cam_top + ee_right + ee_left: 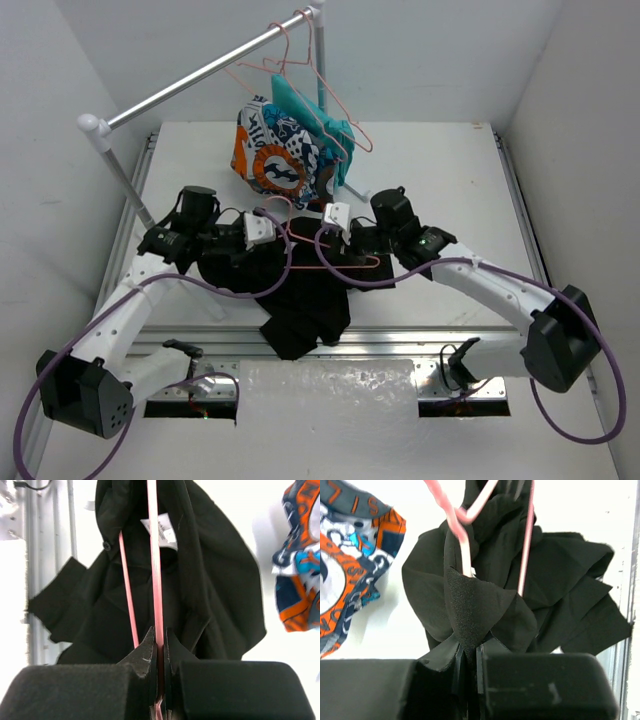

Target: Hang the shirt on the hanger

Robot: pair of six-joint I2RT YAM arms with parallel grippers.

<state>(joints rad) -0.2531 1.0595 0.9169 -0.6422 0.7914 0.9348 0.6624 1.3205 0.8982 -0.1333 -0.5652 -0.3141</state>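
The black shirt [305, 295] lies bunched in the middle of the table, partly draped over the pink wire hanger [345, 266]. My left gripper [262, 232] is shut on a fold of the shirt [470, 605]; a pink hanger wire [461, 540] runs into the fabric just beyond the jaws. My right gripper [335, 222] is shut on the hanger [156, 570], with the wire clamped between its fingers. The shirt [210, 590] hangs behind it, and its white neck label [162, 530] shows near the top.
An orange-blue-white patterned garment [275, 155] and a teal garment [315, 115] sit at the back centre under a slanted rail [200, 75] that holds other pink hangers [310, 70]. The patterned garment also shows in the left wrist view [350, 565] and right wrist view [300, 565].
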